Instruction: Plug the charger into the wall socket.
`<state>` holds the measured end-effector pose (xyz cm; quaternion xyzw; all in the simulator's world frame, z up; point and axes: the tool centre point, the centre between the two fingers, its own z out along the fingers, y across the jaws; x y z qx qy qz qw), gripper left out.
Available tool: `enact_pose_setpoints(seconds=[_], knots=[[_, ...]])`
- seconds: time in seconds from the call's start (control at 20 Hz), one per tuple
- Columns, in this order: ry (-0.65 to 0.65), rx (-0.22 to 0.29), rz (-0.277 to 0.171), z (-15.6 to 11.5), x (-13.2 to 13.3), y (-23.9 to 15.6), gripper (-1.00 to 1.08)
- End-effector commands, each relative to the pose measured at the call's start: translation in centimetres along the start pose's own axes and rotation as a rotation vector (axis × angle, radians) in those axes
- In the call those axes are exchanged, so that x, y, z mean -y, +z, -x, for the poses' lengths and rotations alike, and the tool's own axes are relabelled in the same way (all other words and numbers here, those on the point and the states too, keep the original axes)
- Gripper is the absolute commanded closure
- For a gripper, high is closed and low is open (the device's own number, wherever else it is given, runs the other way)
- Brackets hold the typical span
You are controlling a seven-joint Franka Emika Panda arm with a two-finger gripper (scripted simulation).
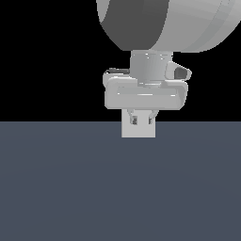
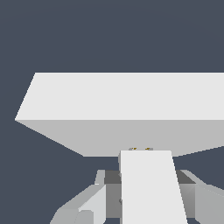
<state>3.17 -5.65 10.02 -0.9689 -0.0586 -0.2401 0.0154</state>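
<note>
While held in the claw, with fingers closed on both sides of it, charger nearly at the face of the wall socket, two small prongs just short of the panel or touching; cannot tell which. Insertion step under way, by the look of it. Next: straight, level push forward, prongs kept square to the holes.

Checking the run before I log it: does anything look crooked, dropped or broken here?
Nothing stands out. The gripper holds the charger squarely, its front end close against the wall socket. No damage shows.
</note>
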Motion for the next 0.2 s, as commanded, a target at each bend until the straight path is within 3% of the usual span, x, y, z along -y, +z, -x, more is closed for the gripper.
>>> enact_pose_setpoints(seconds=[0.0,0.15], knots=[[-0.001,0.000,0.001,-0.30,-0.01,0.16,1.08],[-0.001,0.000,0.001,-0.30,-0.02,0.18,1.08]])
